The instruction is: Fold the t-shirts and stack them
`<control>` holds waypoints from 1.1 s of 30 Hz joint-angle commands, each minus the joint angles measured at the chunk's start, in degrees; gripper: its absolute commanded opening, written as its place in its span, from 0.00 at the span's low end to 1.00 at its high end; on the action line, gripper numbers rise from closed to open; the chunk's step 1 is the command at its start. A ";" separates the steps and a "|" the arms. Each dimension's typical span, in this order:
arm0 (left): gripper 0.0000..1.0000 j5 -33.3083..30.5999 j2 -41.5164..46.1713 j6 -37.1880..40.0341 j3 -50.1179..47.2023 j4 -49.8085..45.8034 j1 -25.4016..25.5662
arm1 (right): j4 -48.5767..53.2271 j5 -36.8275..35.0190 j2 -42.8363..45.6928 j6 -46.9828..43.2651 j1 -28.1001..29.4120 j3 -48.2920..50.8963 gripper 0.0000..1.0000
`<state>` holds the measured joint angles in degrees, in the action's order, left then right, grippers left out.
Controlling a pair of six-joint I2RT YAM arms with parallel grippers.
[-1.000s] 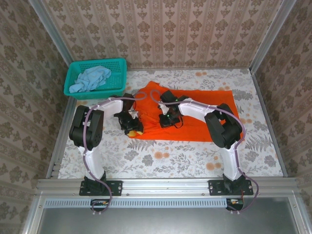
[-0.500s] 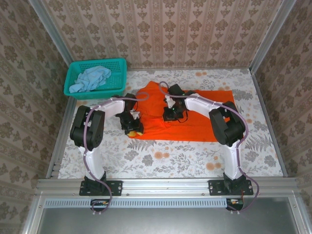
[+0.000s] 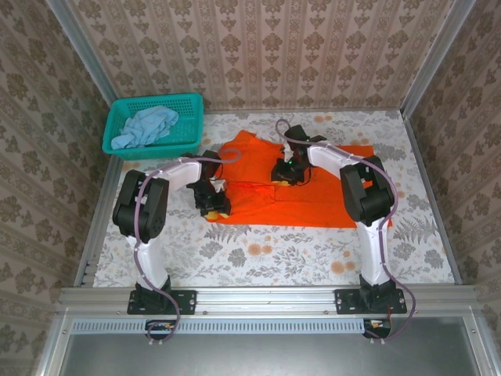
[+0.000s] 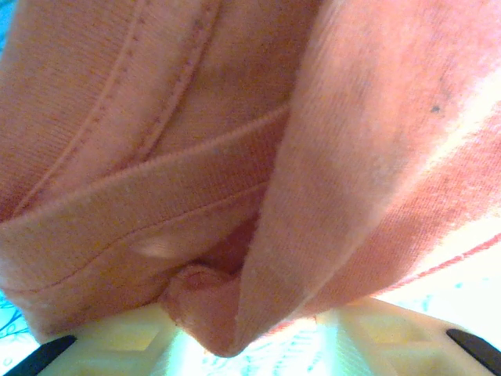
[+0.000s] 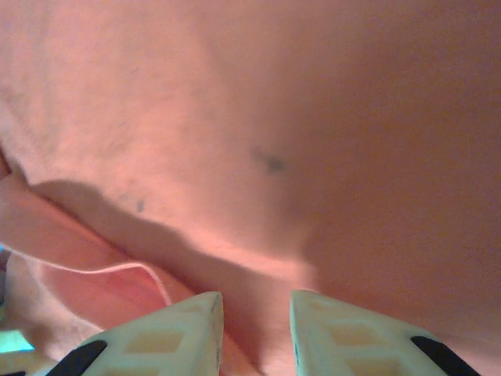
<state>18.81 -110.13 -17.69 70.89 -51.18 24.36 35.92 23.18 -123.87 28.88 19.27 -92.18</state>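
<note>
1. Patterned wallpaper enclosed a floral bench (image 3: 274, 251), and a teal basket (image 3: 192, 125) stood at its far left corner.
2. The orange t-shirt (image 3: 329, 180) lay spread across the bench's middle, its left part doubled over along a crease. The pale blue t-shirt (image 3: 145, 125) sat crumpled in the basket.
3. Within the last second the right claw (image 3: 286, 172) had travelled farther and rightward over the orange cloth and parted its fingers, letting go. That suggested one fold had just been laid down.
4. That released claw hovered just above the shirt's middle, with nothing between its fingers.
5. The left claw (image 3: 213, 205) stayed partly open by bunched hem at the shirt's near left corner.
</note>
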 commanded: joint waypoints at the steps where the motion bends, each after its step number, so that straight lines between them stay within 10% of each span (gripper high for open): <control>1: 0.43 -9.32 -3.89 1.46 -4.33 -2.59 -0.26 | 2.07 -2.00 2.56 6.22 -3.17 1.20 0.33; 11: 0.44 -8.43 -3.89 0.95 -2.71 -2.52 -0.10 | -11.82 6.79 14.47 7.46 -1.24 14.10 0.26; 27: 0.44 -7.34 -0.04 -2.83 -8.72 -1.57 0.28 | -11.99 -16.56 51.84 18.74 -15.04 52.59 0.43; 33: 0.44 -6.91 2.13 -5.97 -12.49 -1.12 1.42 | -6.65 -18.03 50.14 20.15 -19.43 54.28 0.40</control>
<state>16.16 -104.92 -20.71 64.05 -50.11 25.12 25.02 7.60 -71.70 47.18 0.43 -38.41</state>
